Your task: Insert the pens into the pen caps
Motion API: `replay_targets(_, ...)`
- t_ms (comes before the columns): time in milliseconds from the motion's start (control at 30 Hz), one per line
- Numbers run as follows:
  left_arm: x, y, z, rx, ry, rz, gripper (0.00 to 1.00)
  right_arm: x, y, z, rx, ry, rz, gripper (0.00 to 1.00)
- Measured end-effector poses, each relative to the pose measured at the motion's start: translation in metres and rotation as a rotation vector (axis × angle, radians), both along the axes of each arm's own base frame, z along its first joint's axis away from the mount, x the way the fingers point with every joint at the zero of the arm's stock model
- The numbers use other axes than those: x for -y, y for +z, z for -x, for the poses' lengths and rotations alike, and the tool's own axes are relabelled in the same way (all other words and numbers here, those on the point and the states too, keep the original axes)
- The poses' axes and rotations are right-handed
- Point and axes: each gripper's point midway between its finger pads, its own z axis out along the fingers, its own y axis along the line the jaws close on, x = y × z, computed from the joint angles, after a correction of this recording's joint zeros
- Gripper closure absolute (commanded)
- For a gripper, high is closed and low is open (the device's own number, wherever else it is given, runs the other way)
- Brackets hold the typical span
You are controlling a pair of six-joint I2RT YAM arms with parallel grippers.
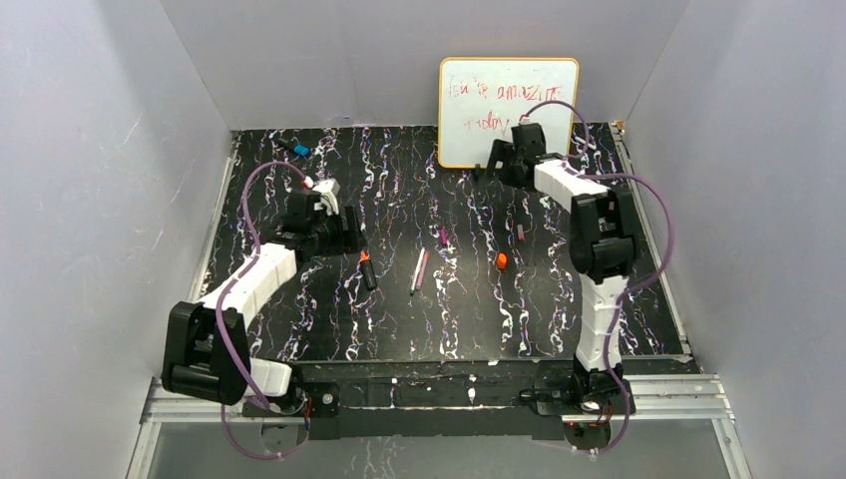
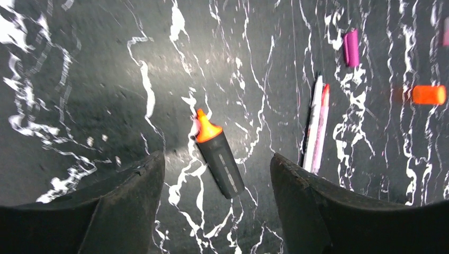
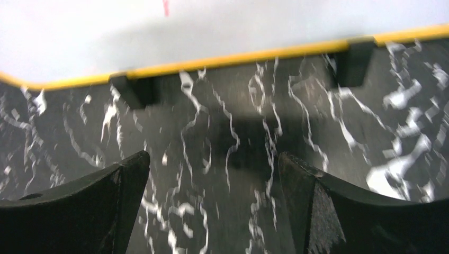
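Note:
A black pen with an orange tip [image 2: 219, 159] lies on the dark marbled table, just ahead of my left gripper [image 2: 217, 157], between the lines of its two fingers and touching neither. That gripper [image 1: 354, 237] is open. Two thin pens, one pale and one pink [image 2: 316, 127], lie side by side to the right. Further right are a magenta pen cap [image 2: 351, 47] and an orange pen cap [image 2: 429, 94]. From above, the pen [image 1: 367, 270], thin pens [image 1: 419, 269], magenta cap [image 1: 442, 238] and orange cap [image 1: 501, 261] sit mid-table. My right gripper [image 3: 213, 156] is open and empty at the back.
A yellow-framed whiteboard [image 1: 507, 112] with red writing stands at the back; its lower edge [image 3: 238, 59] crosses the upper part of the right wrist view. A small dark piece [image 1: 520, 232] lies near the right arm. A blue object [image 1: 299, 150] lies at the back left. Grey walls enclose the table.

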Motion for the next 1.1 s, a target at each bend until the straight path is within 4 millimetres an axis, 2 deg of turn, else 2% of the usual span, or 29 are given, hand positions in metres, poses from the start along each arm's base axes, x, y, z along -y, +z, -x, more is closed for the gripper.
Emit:
replay_targets(67, 0.007, -0.008, 0.009, -0.035, 0.005, -0.024, 0.31, 0.005, 0.014, 0.021, 0.004, 0.002, -0.004, 0.01)
replay_targets(133, 0.014, -0.018, 0.018, -0.074, 0.004, -0.055, 0.32, 0.009, 0.038, 0.036, 0.037, 0.002, -0.013, 0.01)
replay_targets(167, 0.017, -0.023, 0.022, -0.095, 0.008, -0.068, 0.33, 0.011, 0.051, 0.043, 0.057, 0.001, -0.019, 0.01)
replay_targets(233, 0.021, -0.035, 0.031, -0.14, 0.018, -0.11, 0.32, 0.015, 0.091, 0.057, 0.137, -0.003, -0.038, 0.01)
replay_targets(300, 0.016, -0.05, 0.038, -0.192, 0.066, -0.167, 0.32, 0.021, 0.129, 0.074, 0.224, -0.01, -0.056, 0.01)
replay_targets(367, 0.003, -0.066, 0.045, -0.263, 0.121, -0.246, 0.34, 0.028, 0.144, 0.103, 0.252, -0.01, -0.064, 0.01)
replay_targets(433, 0.002, -0.077, 0.045, -0.301, 0.148, -0.267, 0.36, 0.031, 0.148, 0.13, 0.251, -0.003, -0.09, 0.01)
replay_targets(533, 0.014, -0.08, 0.042, -0.301, 0.155, -0.273, 0.36, 0.033, 0.148, 0.164, 0.25, 0.014, -0.124, 0.01)
replay_targets(633, 0.026, -0.083, 0.046, -0.3, 0.143, -0.291, 0.37, 0.035, 0.14, 0.177, 0.235, 0.016, -0.129, 0.01)
replay_targets(733, 0.034, -0.083, 0.048, -0.299, 0.143, -0.285, 0.44, 0.035, 0.128, 0.185, 0.207, 0.02, -0.128, 0.01)
replay_targets(833, 0.039, -0.084, 0.049, -0.301, 0.151, -0.28, 0.46, 0.034, 0.123, 0.188, 0.191, 0.027, -0.131, 0.01)
replay_targets(1100, 0.038, -0.085, 0.051, -0.304, 0.204, -0.266, 0.57, 0.033, 0.131, 0.19, 0.214, 0.036, -0.142, 0.01)
